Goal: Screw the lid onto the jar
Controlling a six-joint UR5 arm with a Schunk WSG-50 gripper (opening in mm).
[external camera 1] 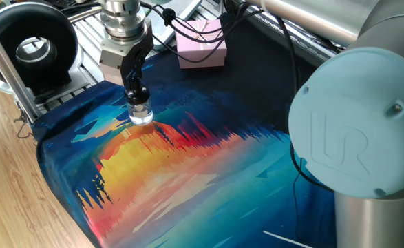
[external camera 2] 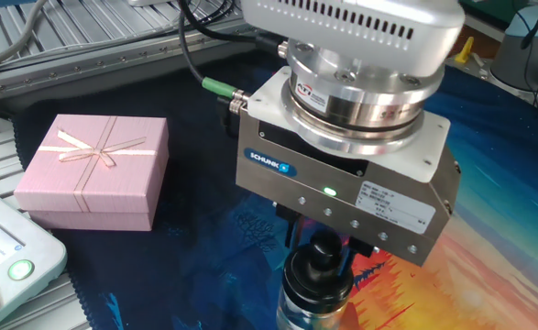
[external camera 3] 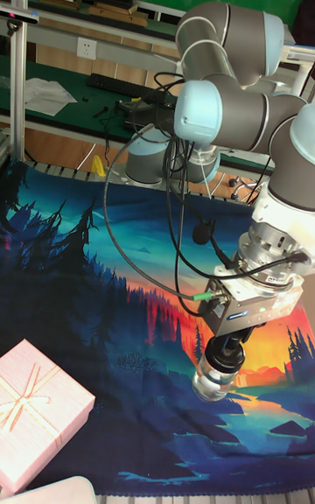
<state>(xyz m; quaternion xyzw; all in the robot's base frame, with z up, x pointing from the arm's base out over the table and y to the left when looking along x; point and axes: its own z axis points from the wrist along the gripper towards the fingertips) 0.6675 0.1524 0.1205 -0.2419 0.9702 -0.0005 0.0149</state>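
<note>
The jar is a tiny clear glass one standing upright on the colourful mat near its far left corner. The black lid sits on its neck. My gripper comes straight down from above, its dark fingers shut on the lid. In the other fixed view the gripper body fills the middle, with the lid showing under it and the jar cut off by the bottom edge. The tall fixed view shows the jar below the lid, both slightly tilted in the picture.
A pink gift box with a ribbon lies behind the jar on the dark mat edge. A black round device stands at the far left. A control box with a green button sits beside the mat. The arm's big base stands at right.
</note>
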